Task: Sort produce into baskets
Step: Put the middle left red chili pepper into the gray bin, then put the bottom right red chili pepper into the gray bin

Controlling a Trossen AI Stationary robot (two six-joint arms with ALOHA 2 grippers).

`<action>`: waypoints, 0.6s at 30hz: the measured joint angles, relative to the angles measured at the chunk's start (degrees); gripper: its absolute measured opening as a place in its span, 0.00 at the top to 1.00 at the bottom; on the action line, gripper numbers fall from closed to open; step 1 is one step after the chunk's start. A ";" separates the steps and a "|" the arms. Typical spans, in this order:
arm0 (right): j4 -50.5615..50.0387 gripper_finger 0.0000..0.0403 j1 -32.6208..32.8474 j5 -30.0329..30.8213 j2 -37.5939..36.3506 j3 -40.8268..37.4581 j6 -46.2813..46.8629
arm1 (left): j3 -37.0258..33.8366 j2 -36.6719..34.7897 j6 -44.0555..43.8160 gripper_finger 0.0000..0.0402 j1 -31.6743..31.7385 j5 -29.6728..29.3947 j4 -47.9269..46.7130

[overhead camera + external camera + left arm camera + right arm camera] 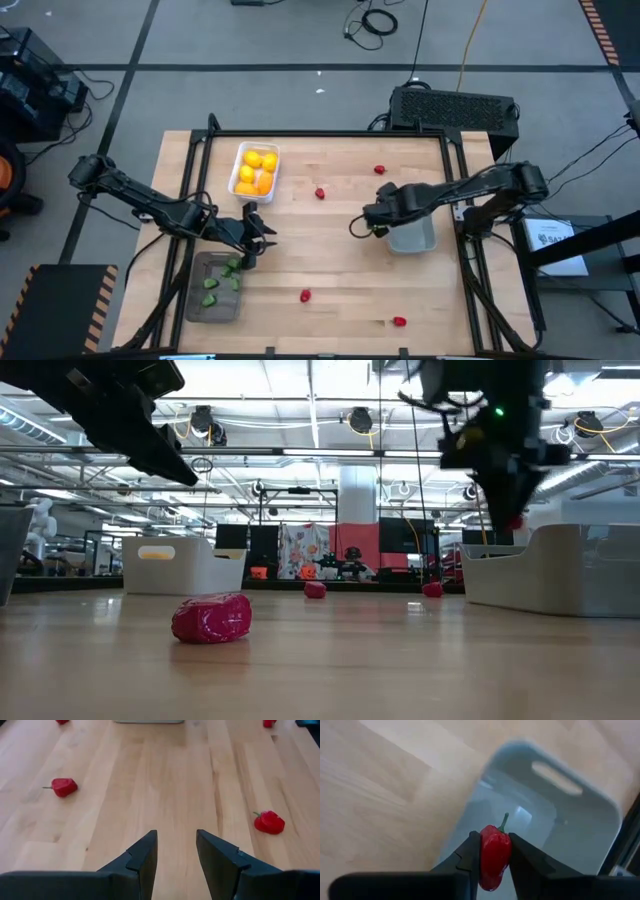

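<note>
Right wrist view: glossy red pepper (494,854) over smooth rounded grey basket (580,827)

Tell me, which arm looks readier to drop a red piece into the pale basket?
The right. Its gripper holds a red pepper directly above the light grey basket. The left gripper hangs empty beside the dark basket.

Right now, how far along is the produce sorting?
Done: yellow and orange fruits fill the white basket, green pieces lie in the dark mesh basket. In hand: the right gripper holds a red pepper over the empty light grey basket. Left: four red pieces on the table.
</note>
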 joint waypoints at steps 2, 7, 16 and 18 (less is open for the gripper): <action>-0.29 0.76 0.44 -0.71 -0.19 -2.06 1.60 | 0.00 0.00 -0.01 0.64 0.00 -0.03 0.52; -0.79 0.61 2.11 -0.99 -0.20 -2.85 1.97 | 0.00 0.00 -0.15 0.64 0.00 -0.06 2.74; -6.73 0.44 4.00 -2.21 -0.21 0.20 5.13 | 0.00 0.00 -0.34 0.64 0.00 -0.12 3.80; -6.17 0.44 4.51 -3.18 -0.21 2.29 4.37 | 0.00 0.00 -0.32 0.64 0.00 -0.12 3.82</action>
